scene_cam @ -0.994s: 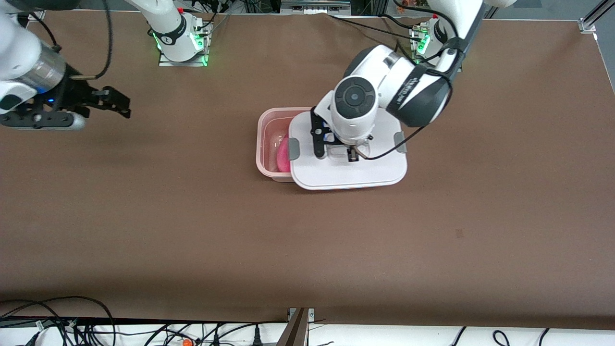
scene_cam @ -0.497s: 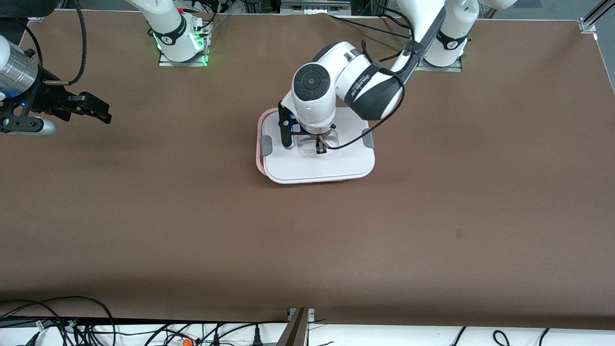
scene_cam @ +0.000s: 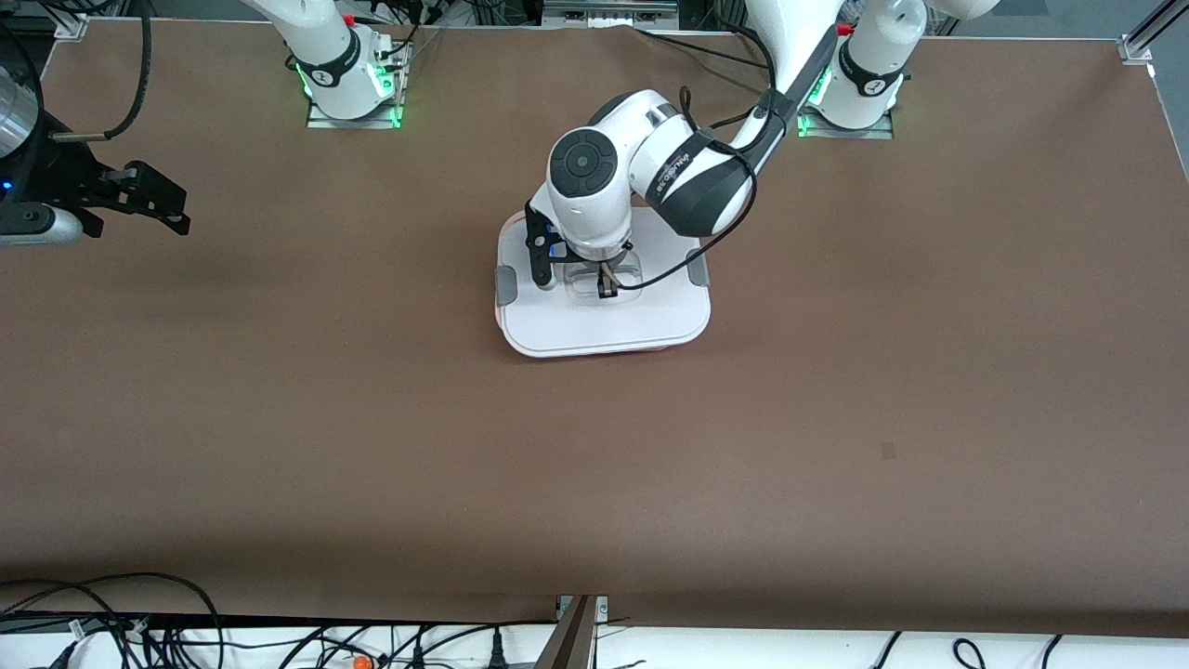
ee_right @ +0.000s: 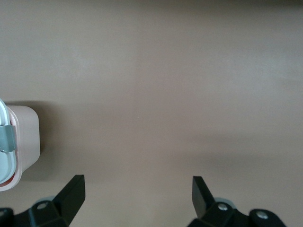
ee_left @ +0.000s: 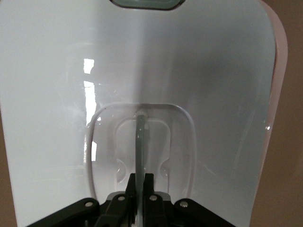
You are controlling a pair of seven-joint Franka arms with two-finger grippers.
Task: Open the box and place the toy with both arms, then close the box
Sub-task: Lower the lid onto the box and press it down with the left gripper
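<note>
The white lid (scene_cam: 604, 321) lies over the pale pink box (scene_cam: 503, 321) and covers it; only a thin pink rim shows. My left gripper (scene_cam: 606, 283) is shut on the lid's recessed centre handle (ee_left: 140, 142). The left wrist view shows the lid (ee_left: 213, 71), my left gripper (ee_left: 141, 182) and a strip of the box rim (ee_left: 282, 71). The grey clips (scene_cam: 506, 285) stand out at the lid's two ends. The toy is hidden under the lid. My right gripper (scene_cam: 158, 200) is open and empty over bare table at the right arm's end. The right wrist view shows my right gripper (ee_right: 137, 182) and the box (ee_right: 26, 137).
The brown table (scene_cam: 836, 418) stretches wide around the box. The arm bases (scene_cam: 348, 79) stand along the table's back edge. Cables (scene_cam: 139, 623) hang past the table edge nearest the front camera.
My left gripper carried the lid toward the right arm's end, over the box, so the toy is now covered. My right gripper drew back toward its own end of the table.
</note>
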